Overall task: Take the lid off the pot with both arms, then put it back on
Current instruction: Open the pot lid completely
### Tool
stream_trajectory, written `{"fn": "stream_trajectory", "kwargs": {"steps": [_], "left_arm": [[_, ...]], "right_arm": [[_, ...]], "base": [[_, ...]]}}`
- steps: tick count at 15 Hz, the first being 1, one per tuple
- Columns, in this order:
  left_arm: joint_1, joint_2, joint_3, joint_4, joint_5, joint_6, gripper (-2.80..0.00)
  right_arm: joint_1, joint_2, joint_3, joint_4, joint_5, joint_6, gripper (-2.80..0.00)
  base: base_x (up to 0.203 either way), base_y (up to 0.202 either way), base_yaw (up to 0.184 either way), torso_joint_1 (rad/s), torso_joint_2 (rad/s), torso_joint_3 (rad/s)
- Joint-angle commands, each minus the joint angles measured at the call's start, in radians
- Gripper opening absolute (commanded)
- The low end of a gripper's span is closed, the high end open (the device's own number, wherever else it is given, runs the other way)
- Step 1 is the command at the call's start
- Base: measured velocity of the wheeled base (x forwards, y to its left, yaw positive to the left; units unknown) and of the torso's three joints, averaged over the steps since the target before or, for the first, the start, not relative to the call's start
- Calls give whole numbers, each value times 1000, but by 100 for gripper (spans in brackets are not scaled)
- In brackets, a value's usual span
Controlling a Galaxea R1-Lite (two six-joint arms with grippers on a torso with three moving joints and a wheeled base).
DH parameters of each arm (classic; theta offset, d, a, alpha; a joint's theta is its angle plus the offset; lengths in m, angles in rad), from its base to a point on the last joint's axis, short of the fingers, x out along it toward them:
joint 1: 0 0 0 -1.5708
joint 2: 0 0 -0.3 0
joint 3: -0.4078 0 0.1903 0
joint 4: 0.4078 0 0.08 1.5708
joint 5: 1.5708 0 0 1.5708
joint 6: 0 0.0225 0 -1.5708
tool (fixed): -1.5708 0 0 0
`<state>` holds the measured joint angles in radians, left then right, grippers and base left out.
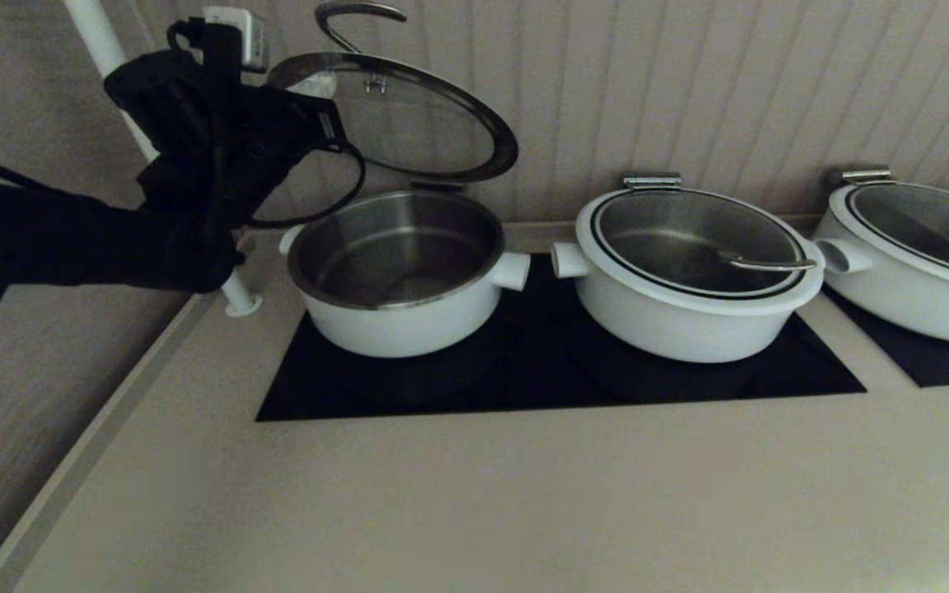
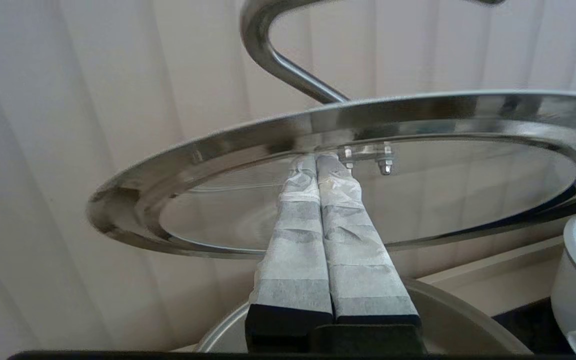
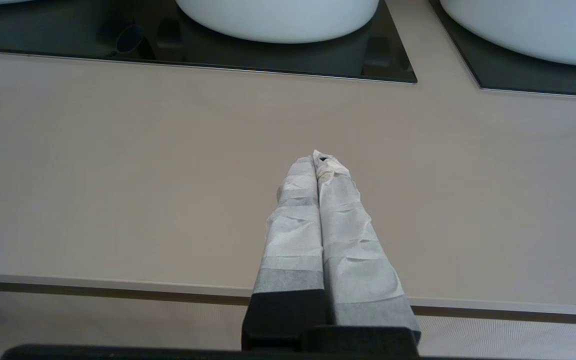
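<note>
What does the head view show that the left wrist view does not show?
The head view shows more of the open round white pot with steel interior, the second white pot with its glass lid closed, and the black glass cooktop; only it shows a third white pot. Only the left wrist view shows the left hand close up, its taped fingers shut, tips under the raised lid's rim. Both show the raised round glass lid with steel wire handle and the ribbed wall.
</note>
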<state>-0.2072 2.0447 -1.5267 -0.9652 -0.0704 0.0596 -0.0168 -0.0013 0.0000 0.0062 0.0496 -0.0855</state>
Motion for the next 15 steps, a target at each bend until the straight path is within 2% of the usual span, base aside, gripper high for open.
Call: {"fn": "stream_trajectory", "kwargs": {"steps": [1, 6, 15], "left_arm": [[0, 22, -7, -16, 0, 0, -280], [0, 68, -94, -26, 1, 2, -280], [1, 43, -78, -24, 3, 3, -280]], "right_arm": [[0, 1, 0, 0, 1, 0, -280], [0, 1, 0, 0, 1, 0, -280], [0, 1, 0, 0, 1, 0, -280]], "base": [[0, 0, 0, 0, 0, 0], [0, 0, 0, 0, 0, 0], [0, 0, 0, 0, 0, 0]]}}
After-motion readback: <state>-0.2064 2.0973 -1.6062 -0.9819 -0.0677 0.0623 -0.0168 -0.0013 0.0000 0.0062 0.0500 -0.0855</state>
